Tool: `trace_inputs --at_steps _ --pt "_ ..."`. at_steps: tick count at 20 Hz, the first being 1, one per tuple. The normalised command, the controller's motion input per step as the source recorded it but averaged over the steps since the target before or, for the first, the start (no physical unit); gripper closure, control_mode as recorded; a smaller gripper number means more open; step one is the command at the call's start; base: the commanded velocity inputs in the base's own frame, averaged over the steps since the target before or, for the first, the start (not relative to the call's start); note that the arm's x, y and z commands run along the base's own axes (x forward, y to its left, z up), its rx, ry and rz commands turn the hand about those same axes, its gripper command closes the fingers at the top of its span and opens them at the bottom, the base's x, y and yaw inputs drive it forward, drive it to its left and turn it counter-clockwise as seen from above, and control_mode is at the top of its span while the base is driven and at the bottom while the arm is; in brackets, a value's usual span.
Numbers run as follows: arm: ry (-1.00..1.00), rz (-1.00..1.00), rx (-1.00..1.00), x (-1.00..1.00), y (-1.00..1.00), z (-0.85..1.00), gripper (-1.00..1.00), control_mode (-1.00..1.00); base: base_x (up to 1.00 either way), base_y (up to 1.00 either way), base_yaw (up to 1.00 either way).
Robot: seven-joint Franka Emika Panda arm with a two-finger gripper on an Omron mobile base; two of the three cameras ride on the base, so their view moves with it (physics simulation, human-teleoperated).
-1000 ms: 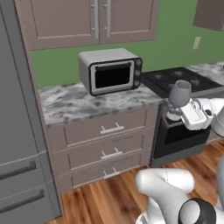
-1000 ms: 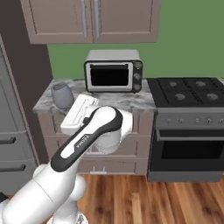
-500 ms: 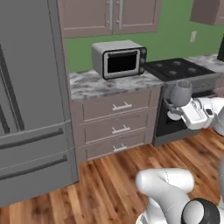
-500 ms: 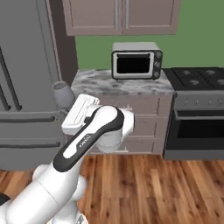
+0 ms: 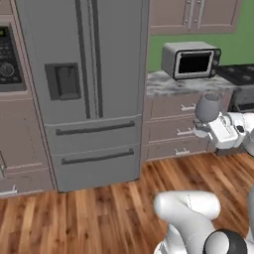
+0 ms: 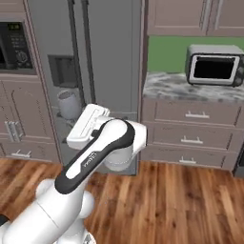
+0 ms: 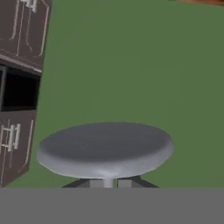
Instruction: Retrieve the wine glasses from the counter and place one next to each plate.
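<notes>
At three o'clock in the left base view, the two-finger gripper point(image 5: 202, 130) on the white arm is clamped together on the thin stem of a translucent grey wine glass point(image 5: 208, 107), whose rounded bowl stands upright just above the hand. In the right base view the same glass point(image 6: 69, 104) sits at nine o'clock, above the gripper point(image 6: 71, 125), in front of the tall grey double-door refrigerator point(image 6: 102, 57). In the hand view the gripper point(image 7: 107, 183) sits at six o'clock with its dark fingertips point(image 7: 131, 181) pressed either side of the stem, and the glass bowl point(image 7: 105, 148) spreads wide across the centre against a green wall.

Beyond the glass, at two o'clock in the left base view, the grey-white marbled stone counter point(image 5: 168, 83) on mauve-brown drawer cabinets carries a silver toaster oven with a dark glass door point(image 5: 192, 59), with a black stovetop point(image 5: 239, 72) just beside it at the right edge. The refrigerator point(image 5: 84, 89) stands at twelve o'clock, touching the counter's cabinets on its right, and a dark built-in wall oven panel point(image 5: 9, 59) shows at ten o'clock. Brown wood-plank flooring point(image 5: 99, 213) runs across the lower part. The glass is held in the air, well apart from the counter top.
</notes>
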Motion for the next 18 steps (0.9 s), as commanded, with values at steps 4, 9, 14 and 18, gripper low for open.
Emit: trace_inputs --at_steps 4,9,14,18 --pt "0.0 0.0 0.0 0.0 0.0 0.0 1.0 1.0 -0.19 0.97 0.69" --pt "0.0 0.0 0.0 0.0 0.0 0.0 1.0 1.0 -0.11 0.65 0.85" --pt "0.0 0.0 0.0 0.0 0.0 0.0 1.0 1.0 -0.01 0.37 0.93" --pt "0.0 0.0 0.0 0.0 0.0 0.0 1.0 1.0 0.0 0.3 0.94"
